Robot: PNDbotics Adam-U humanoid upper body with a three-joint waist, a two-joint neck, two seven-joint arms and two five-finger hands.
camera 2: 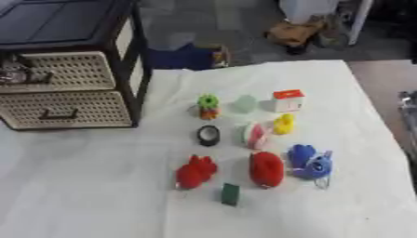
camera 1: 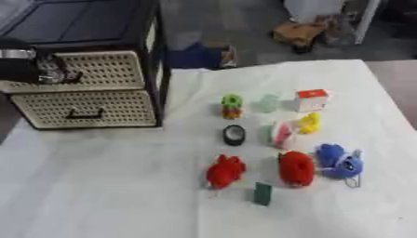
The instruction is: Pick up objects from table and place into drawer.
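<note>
At the upper left of the frame stands a small cabinet with two drawers [camera 1: 81, 93]. The left robot hand [camera 1: 36, 67] is up against the front of the top drawer [camera 1: 94, 69], right where its handle should be. It is likely there to pull that drawer out, so the toys have a place to go. I cannot tell if its fingers are apart or closed on the handle. The bottom drawer [camera 1: 90, 109] is closed, with its dark handle [camera 1: 84, 113] showing. Both drawers look shut, so nothing inside them can be seen.

The toys wait on the white surface [camera 1: 97, 186], in the middle and right of the frame, well apart from the cabinet. They sit in loose rows, most with a little space around them, which should make them easy to pick up one at a time. There is a red toy [camera 1: 225, 171], a bigger red toy [camera 1: 296, 168], a blue toy [camera 1: 339, 161], a small green block [camera 1: 262, 193], a black ring [camera 1: 234, 135], a yellow toy [camera 1: 309, 123] and a white box with a red top [camera 1: 311, 99].

At the right edge of the right eye view, a grey shape may be the right robot hand [camera 2: 409, 114]. I cannot tell how its fingers are.
</note>
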